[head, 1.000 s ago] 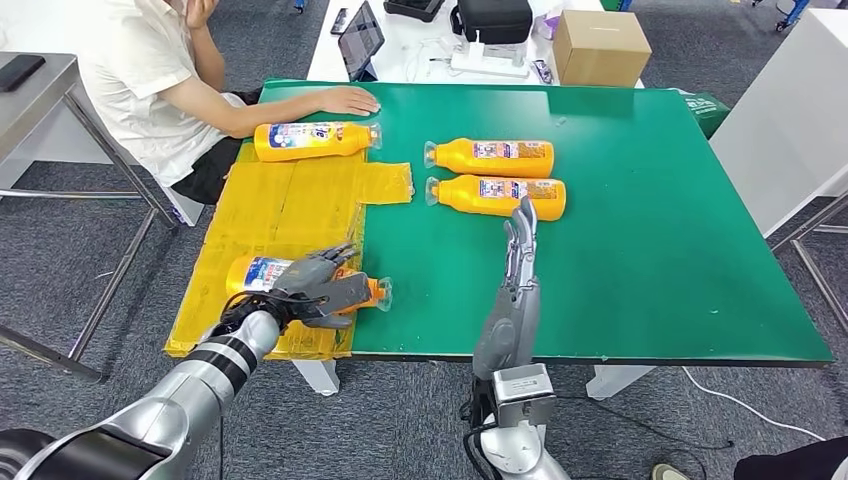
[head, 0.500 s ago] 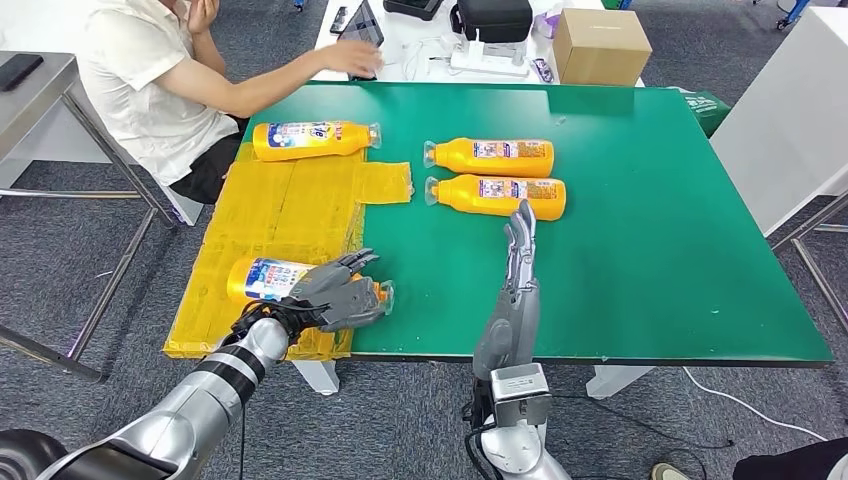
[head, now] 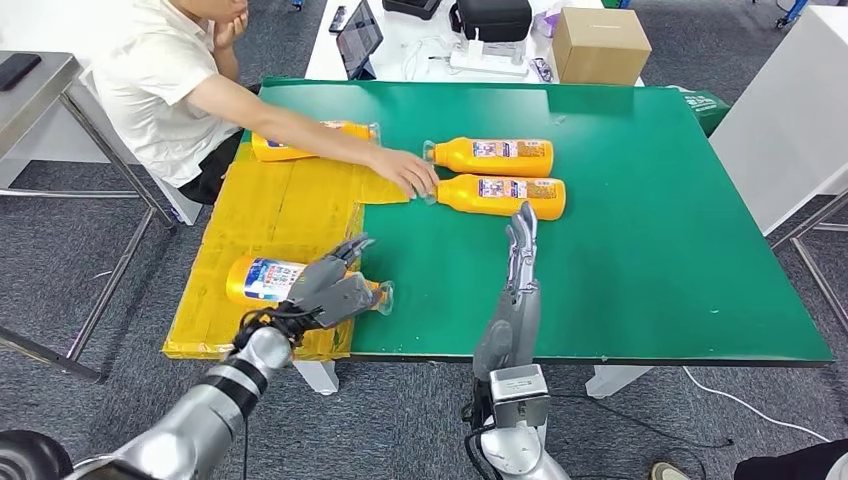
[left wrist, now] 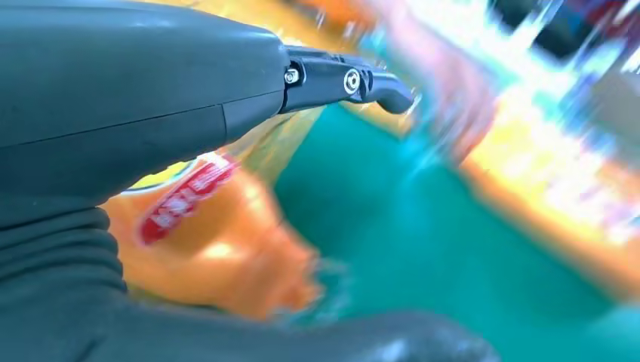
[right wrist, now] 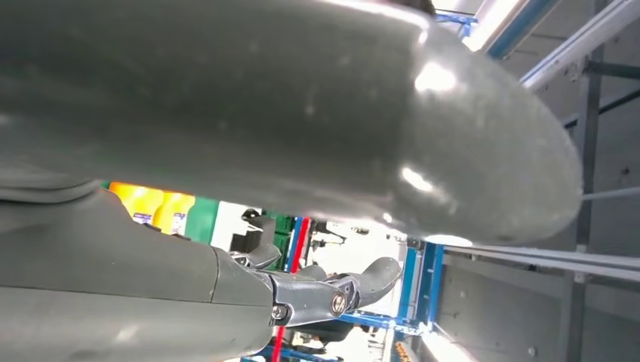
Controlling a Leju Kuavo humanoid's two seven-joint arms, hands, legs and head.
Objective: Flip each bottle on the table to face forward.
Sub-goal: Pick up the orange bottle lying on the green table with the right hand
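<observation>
On the green table (head: 640,250), the left hand (head: 328,287) lies over the neck end of the nearest orange bottle (head: 262,279), which lies on its side on the yellow sheet (head: 280,215) at the table's near left corner. Its fingers are extended over the bottle, not closed around it. The right hand (head: 521,240) stands with fingers straight, grasping nothing, just short of two more orange bottles (head: 500,176) lying side by side. A person's hand (head: 405,172) reaches their caps, the forearm crossing a fourth bottle (head: 345,127).
</observation>
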